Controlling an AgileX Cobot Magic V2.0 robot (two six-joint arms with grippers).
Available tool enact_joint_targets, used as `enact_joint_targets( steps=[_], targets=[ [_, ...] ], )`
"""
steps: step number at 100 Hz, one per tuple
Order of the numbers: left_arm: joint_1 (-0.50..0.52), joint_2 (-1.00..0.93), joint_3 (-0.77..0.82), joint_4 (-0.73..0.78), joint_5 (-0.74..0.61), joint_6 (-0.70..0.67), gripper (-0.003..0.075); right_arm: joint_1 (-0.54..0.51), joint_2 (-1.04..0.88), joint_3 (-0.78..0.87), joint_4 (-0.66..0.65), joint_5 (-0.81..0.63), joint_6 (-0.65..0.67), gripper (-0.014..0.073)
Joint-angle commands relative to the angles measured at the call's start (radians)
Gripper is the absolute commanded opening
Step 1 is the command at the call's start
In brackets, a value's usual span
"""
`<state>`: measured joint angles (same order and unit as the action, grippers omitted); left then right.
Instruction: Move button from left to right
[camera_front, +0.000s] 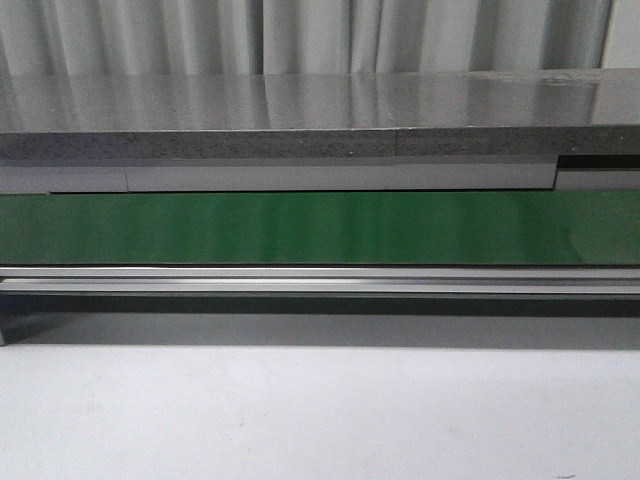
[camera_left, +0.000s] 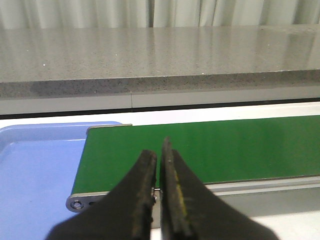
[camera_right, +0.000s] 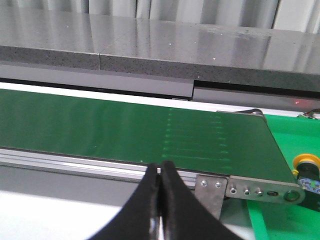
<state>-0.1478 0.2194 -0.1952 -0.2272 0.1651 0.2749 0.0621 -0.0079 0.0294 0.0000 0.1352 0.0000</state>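
The button (camera_right: 306, 170), yellow-orange head on a black body, sits in the green tray (camera_right: 280, 220) just past the end of the green belt, seen at the edge of the right wrist view. My right gripper (camera_right: 161, 166) is shut and empty, held back in front of the belt, well away from the button. My left gripper (camera_left: 159, 150) is shut and empty, held back in front of the belt, facing its other end, next to the blue tray (camera_left: 35, 170). Neither gripper nor the button shows in the front view.
The green conveyor belt (camera_front: 320, 228) runs across the front view with an aluminium rail (camera_front: 320, 280) before it and a grey stone counter (camera_front: 300, 110) behind. The white table (camera_front: 320, 420) lies in front.
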Motion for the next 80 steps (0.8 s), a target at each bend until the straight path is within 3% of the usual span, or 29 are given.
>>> enact_joint_targets(
  steps=[1, 38, 59, 80],
  targets=[
    [-0.005, 0.009, -0.027, -0.001, -0.074, -0.001, 0.0005, 0.0, -0.018, 0.0, -0.012, -0.09, 0.0, -0.0121],
    [-0.005, 0.009, -0.026, 0.072, -0.111, -0.01, 0.0005, 0.0, -0.018, 0.0, -0.012, -0.09, 0.0, -0.0121],
    [0.033, 0.002, 0.011, 0.202, -0.126, -0.173, 0.0005, 0.0, -0.018, 0.0, -0.012, -0.09, 0.0, -0.0121],
    [0.047, -0.126, 0.094, 0.284, -0.126, -0.287, 0.0005, 0.0, -0.018, 0.0, -0.012, -0.09, 0.0, -0.0121]
  ],
)
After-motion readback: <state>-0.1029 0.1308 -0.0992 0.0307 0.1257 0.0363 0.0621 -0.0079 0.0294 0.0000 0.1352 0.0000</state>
